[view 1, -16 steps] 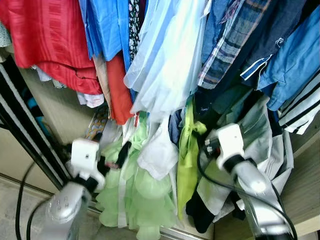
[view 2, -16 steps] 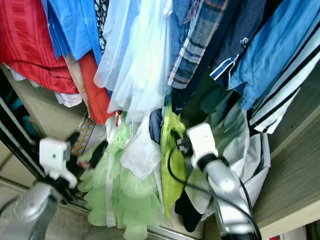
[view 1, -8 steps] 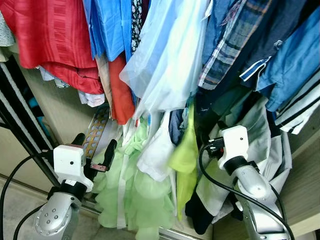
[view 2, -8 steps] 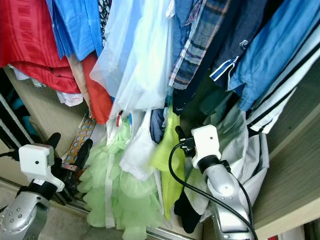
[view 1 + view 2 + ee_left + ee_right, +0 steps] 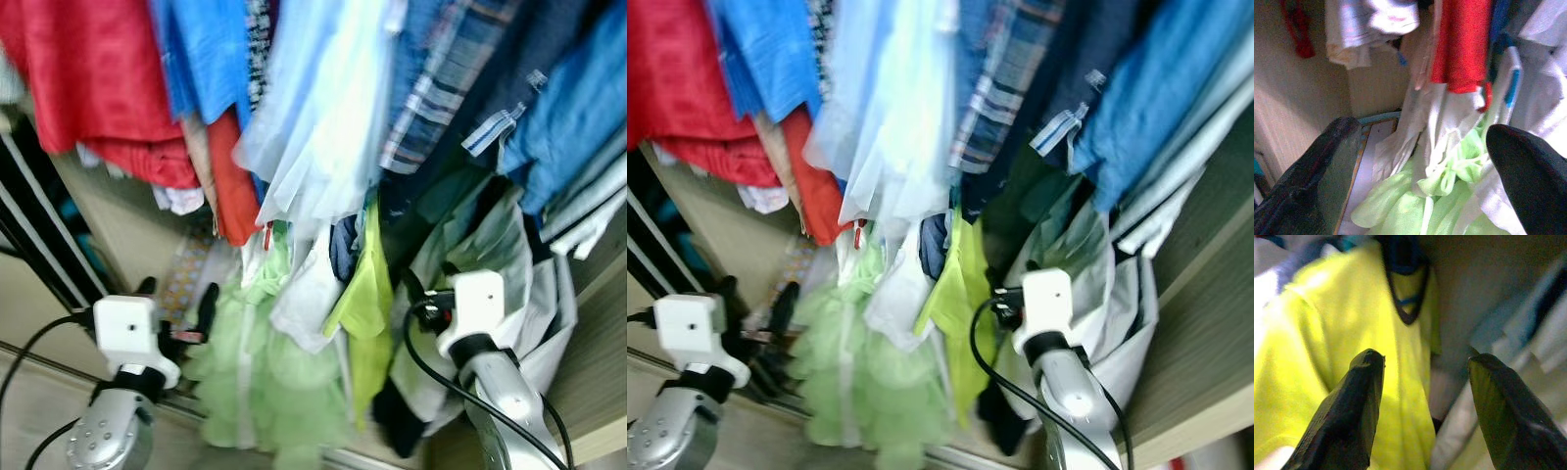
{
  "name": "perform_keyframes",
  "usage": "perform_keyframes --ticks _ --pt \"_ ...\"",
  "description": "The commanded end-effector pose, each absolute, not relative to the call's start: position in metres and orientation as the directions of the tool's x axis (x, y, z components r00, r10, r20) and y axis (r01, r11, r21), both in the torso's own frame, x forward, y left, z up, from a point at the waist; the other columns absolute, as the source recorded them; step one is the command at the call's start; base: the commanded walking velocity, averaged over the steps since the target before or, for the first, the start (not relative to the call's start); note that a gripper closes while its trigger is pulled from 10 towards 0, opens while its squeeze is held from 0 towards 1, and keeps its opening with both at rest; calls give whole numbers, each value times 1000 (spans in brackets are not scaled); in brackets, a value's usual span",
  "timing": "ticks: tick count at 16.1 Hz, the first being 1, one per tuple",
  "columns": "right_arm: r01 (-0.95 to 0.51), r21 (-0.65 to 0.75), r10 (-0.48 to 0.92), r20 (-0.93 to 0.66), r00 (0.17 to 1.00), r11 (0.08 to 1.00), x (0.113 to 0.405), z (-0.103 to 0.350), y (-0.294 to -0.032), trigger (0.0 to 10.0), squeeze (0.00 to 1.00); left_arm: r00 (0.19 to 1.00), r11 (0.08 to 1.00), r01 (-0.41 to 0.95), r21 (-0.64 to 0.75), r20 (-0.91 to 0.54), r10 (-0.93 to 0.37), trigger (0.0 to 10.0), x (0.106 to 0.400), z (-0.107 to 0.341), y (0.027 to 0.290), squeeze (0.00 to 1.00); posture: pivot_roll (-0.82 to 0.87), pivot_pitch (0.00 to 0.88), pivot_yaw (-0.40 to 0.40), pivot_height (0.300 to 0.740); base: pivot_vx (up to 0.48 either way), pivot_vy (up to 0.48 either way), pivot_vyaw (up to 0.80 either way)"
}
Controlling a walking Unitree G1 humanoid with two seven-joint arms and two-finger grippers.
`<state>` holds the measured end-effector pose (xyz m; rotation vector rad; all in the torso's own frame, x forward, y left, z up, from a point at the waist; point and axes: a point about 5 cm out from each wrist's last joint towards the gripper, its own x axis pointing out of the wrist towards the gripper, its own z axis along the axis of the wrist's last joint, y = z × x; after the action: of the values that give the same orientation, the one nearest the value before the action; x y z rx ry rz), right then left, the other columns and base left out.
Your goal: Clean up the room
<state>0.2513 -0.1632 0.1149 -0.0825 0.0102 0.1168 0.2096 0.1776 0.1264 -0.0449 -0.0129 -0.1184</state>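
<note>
two grippers reach into the hanging clothes: right gripper (image 5: 1420, 396) spread wide facing the yellow shirt (image 5: 1342, 333), moving away from it; left gripper (image 5: 1420, 161) spread beside it, toward the green dress (image 5: 1415, 205)

The wardrobe floor (image 5: 201, 284) is a pale surface low in the closet, just ahead of the left arm's spread jaws. A flat patterned thing with a light blue edge (image 5: 1369, 147) lies directly on it, between those jaws and the back wall; what it is cannot be told. Pale green ruffled fabric (image 5: 265, 382) spills down beside it, its hem near the closet's metal door track (image 5: 367, 458).
</note>
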Motion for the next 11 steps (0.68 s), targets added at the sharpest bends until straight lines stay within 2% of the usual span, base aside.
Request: perform_keyframes --ticks 1,3,5,8,11 --pt "-70 -79 71 12 997 994 250 121 -167 10000 0 986 986 165 -35 25 -165 10000 215 130 173 0 -17 0 72 740 0 0 0" --pt "-33 -85 35 23 999 996 245 123 -168 10000 0 979 979 200 -43 49 -198 10000 232 136 168 0 -45 0 89 740 0 0 0" --pt "-62 -124 64 8 998 990 242 123 -167 10000 0 983 981 179 -70 52 -176 10000 236 138 167 0 -55 0 41 740 0 0 0" --pt "-106 -158 100 -45 994 982 240 116 -167 10000 0 989 988 145 -57 49 -142 10000 228 137 164 0 -50 0 -16 740 0 0 0" --pt "-159 -123 153 -60 986 980 244 117 -159 10000 0 993 990 111 -82 35 -108 10000 216 135 168 0 -18 0 -30 740 0 0 0"
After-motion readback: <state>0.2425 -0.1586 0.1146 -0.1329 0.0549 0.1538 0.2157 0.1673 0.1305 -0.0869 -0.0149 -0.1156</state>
